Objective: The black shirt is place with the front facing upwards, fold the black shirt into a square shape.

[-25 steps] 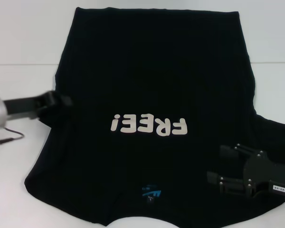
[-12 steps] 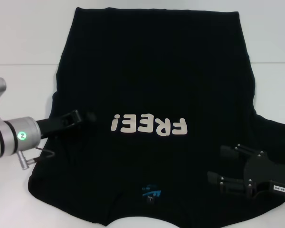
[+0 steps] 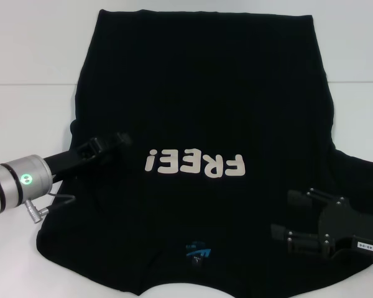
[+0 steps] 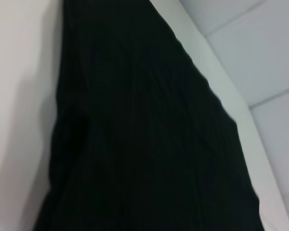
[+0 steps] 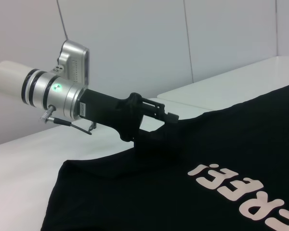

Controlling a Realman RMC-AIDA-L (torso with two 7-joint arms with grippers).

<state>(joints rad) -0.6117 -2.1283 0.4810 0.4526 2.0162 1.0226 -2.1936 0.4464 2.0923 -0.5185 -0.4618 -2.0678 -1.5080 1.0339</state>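
From the head camera, the plain black cloth T-shirt (image 3: 199, 124) with white "FREE!" lettering lies spread on the white bench (image 3: 31, 118). The left tool (image 3: 115, 141) reaches over its left edge; the right tool (image 3: 298, 220) hovers over its right side, fingers parted and holding nothing.

The left wrist camera shows only black cloth and white bench.

From the right wrist camera, the left tool (image 5: 171, 117) hovers at the shirt's (image 5: 183, 192) edge; whether it grips the cloth I cannot tell.

You see the black shirt (image 3: 199, 118) spread front-up on the white table (image 3: 25, 118), its hem at the table's far edge and collar at the near edge. White "FREE!" lettering (image 3: 194, 164) reads upside down; a small blue neck label (image 3: 197, 250) sits by the collar.
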